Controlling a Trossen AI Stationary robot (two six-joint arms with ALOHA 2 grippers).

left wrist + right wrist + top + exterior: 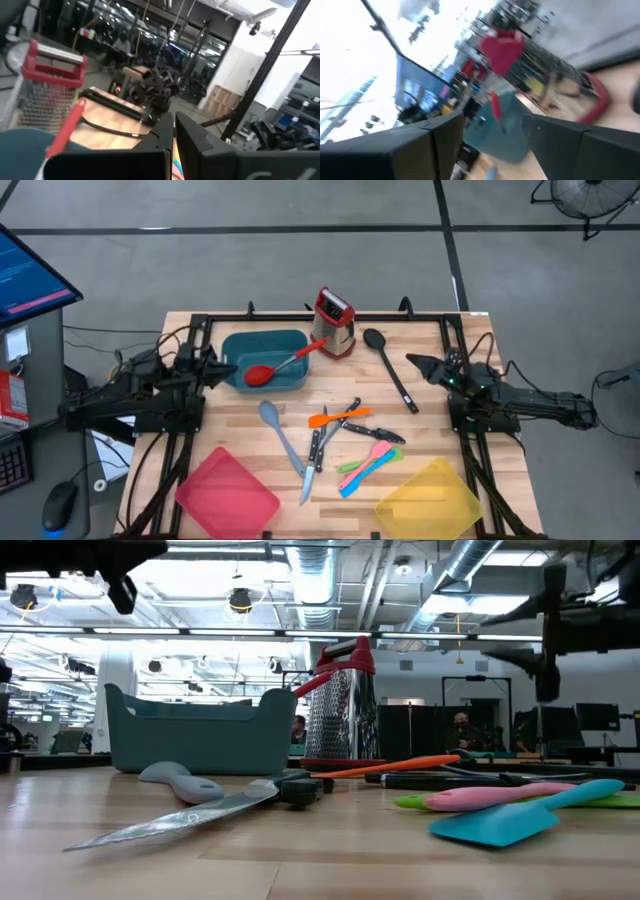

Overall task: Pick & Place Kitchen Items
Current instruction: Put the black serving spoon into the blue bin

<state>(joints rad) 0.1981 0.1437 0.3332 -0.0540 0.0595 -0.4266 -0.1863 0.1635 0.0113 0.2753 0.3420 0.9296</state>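
Overhead, red spoon [272, 367] lies in teal tray [290, 340]; left gripper [173, 125] closed, right gripper [492, 135] seemingly agape.

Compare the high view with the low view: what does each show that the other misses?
Only the high view shows the red spoon lying in the teal tray, the black ladle, the red tray, the yellow tray, the shut left gripper and open right gripper. Only the low view shows the room beyond. Both show the grater, a knife and the blue spatula.
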